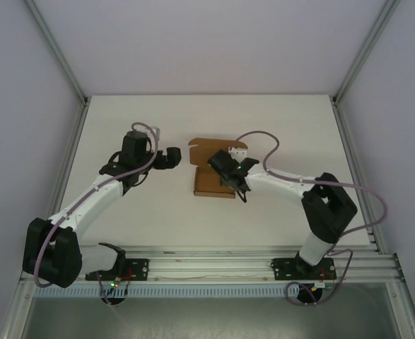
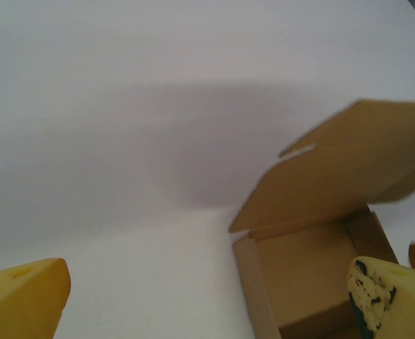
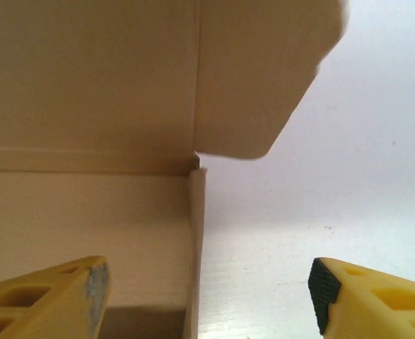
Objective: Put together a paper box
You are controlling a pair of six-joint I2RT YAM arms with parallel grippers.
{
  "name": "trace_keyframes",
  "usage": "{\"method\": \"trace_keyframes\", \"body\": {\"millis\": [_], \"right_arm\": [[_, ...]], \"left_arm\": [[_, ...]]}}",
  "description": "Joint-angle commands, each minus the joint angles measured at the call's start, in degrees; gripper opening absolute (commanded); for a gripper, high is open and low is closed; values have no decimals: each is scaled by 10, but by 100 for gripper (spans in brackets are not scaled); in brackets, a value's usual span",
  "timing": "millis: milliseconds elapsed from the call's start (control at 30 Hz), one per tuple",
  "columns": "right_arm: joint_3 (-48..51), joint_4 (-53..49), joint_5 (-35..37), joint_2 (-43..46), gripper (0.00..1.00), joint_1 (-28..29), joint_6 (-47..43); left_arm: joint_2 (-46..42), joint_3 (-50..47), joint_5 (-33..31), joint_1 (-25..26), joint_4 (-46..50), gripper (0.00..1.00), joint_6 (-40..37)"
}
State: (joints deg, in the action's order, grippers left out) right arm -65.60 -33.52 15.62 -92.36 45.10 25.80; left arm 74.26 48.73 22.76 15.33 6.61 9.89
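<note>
straddling the paper box (image 3: 87,212) wall, right fingers (image 3: 366,300) cut off below.

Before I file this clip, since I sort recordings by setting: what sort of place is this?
Most likely a lab robot test cell: a white table boxed in by aluminium frame posts and blank panels, a mounting rail along its near edge, one paper box on it.

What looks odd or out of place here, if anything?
Nothing looks damaged or spilled. The box is just half built: its lid stands open and tilted, a side flap untucked. The right pincer, open, straddles one box wall.
</note>
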Motion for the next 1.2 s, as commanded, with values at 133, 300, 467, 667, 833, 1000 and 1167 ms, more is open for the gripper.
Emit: {"method": "trace_keyframes", "body": {"millis": [133,300,467,667,833,1000,1167], "right_arm": [[-4,55,-163,71,92,-100,-366],[-60,36,-298,43,89,-165,-499],[-127,-48,-326,-13,80,-182,-603],[-162,-88,-302,-62,61,-182,-616],[-172,-81,-287,-80,30,-183,-595],[-181,-85,-277,-84,13,-183,-577],[-190,-71,-263,-82,3,-181,-494]], "left_arm": [[115,148,138,-2,105,100,-224],[197,249,154,9,207,96,-330],[256,325,117,35,293,87,-419],[302,381,88,50,344,66,-454],[321,399,73,57,350,36,-451],[313,389,41,67,323,10,-428],[288,365,-14,74,244,0,-338]]}}
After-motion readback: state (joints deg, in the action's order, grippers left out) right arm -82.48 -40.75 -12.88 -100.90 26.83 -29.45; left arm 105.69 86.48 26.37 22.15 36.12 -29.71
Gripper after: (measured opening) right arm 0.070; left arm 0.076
